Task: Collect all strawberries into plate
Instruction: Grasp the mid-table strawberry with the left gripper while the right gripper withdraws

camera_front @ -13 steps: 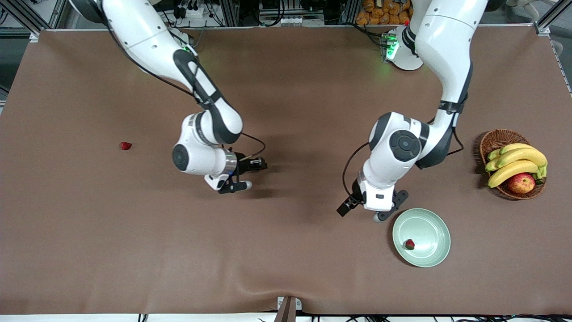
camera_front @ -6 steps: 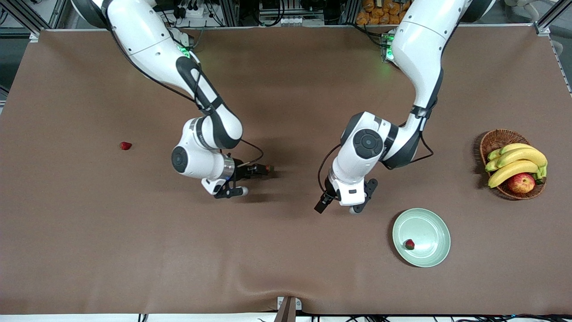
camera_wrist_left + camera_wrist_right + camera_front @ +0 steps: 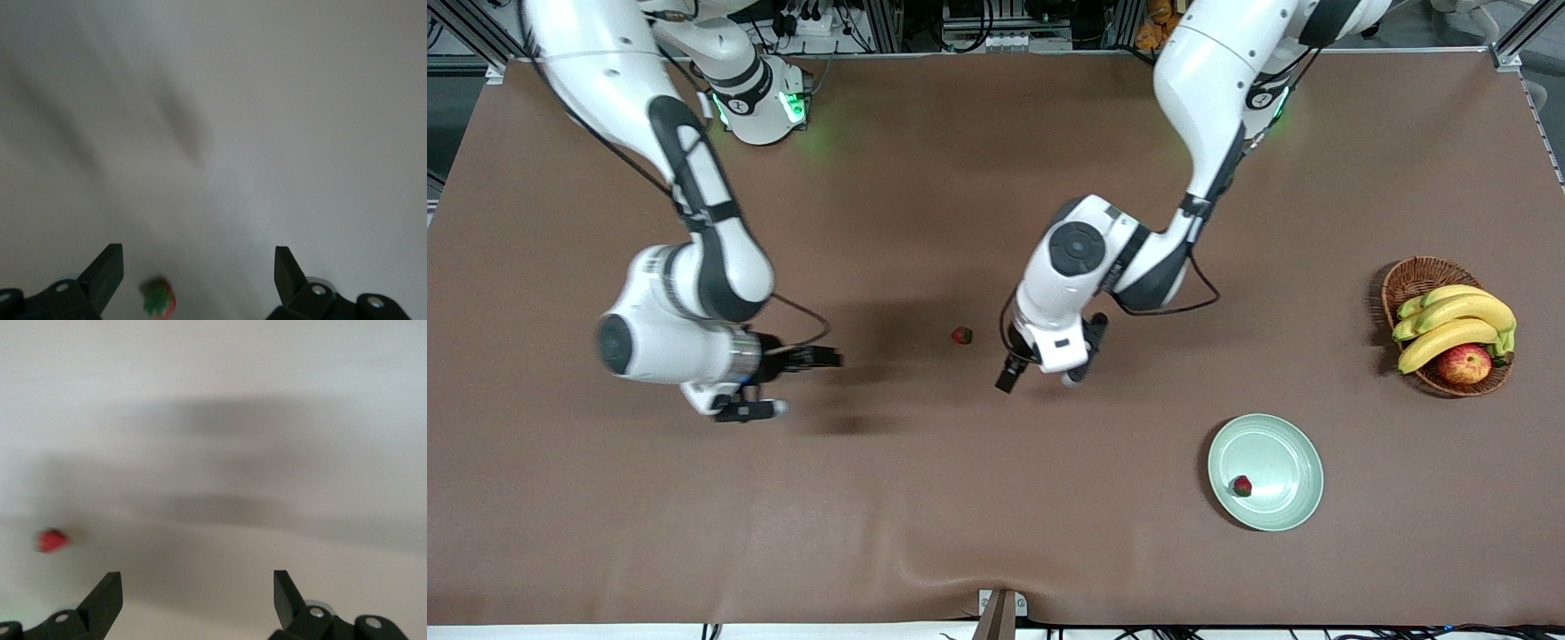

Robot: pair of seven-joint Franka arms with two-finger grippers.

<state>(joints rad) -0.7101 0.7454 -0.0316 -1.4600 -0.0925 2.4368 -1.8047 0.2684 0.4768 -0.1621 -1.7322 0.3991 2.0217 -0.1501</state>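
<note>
Midway through collecting, with one tiny red green-topped strawberry (image 3: 1241, 485) in the round pale mint-green plate (image 3: 1285, 453) and another (image 3: 961, 335) loose on the brown surface (image 3: 960, 533) between the released, empty right gripper (image 3: 823, 357) and left gripper (image 3: 1007, 378): next, probably, lower the left one around it (small, apt to roll) and pinch gently.

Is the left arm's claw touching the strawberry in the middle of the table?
Apart. The front view shows bare table between the left gripper and the strawberry.

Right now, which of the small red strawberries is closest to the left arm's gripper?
The small red strawberry on the bare brown cloth mid-table, just beside the open left gripper. The other visible strawberry lies in the mint-green plate.
</note>
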